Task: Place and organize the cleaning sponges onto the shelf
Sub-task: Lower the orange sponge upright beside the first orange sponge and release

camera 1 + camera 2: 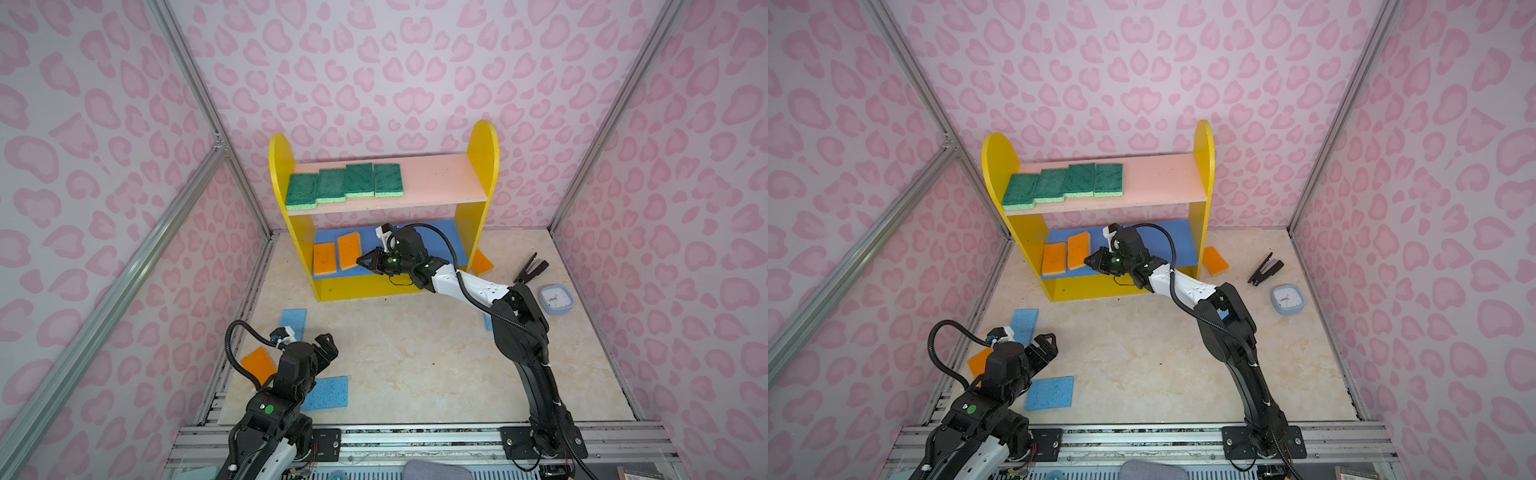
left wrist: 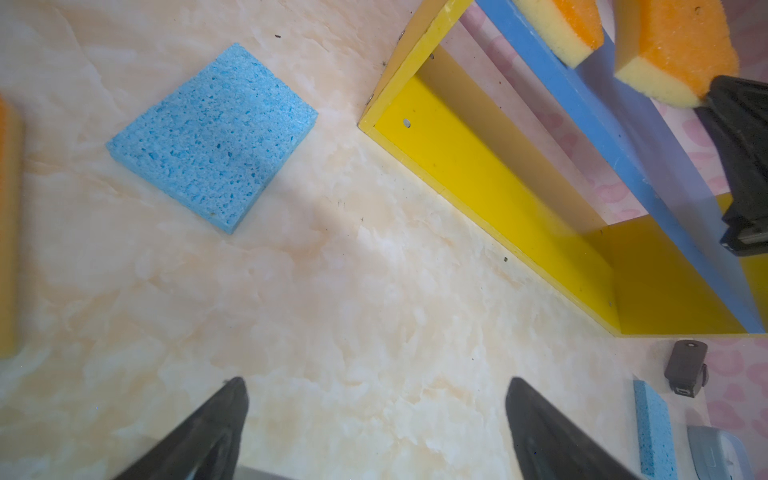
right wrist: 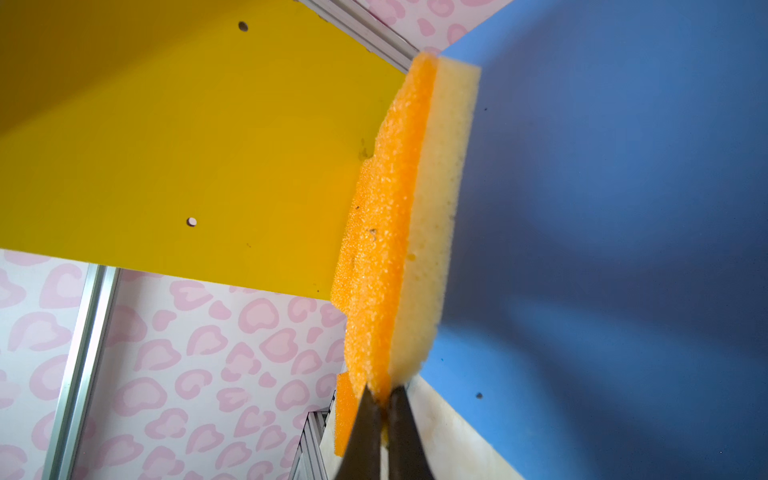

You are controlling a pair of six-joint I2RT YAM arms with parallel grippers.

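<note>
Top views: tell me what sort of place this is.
Probably a staged robot test booth, not a real home: pink printed wall panels held in aluminium framing, left arm and right arm bolted to a metal base rail, and a small shelf on a marble-look tabletop.

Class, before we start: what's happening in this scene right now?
The right gripper pinches the end of an orange sponge lying on the blue board of the shelf, beside a second orange sponge. Four green sponges line the pink board. The left gripper hovers open over the table, where blue sponges lie.
</note>
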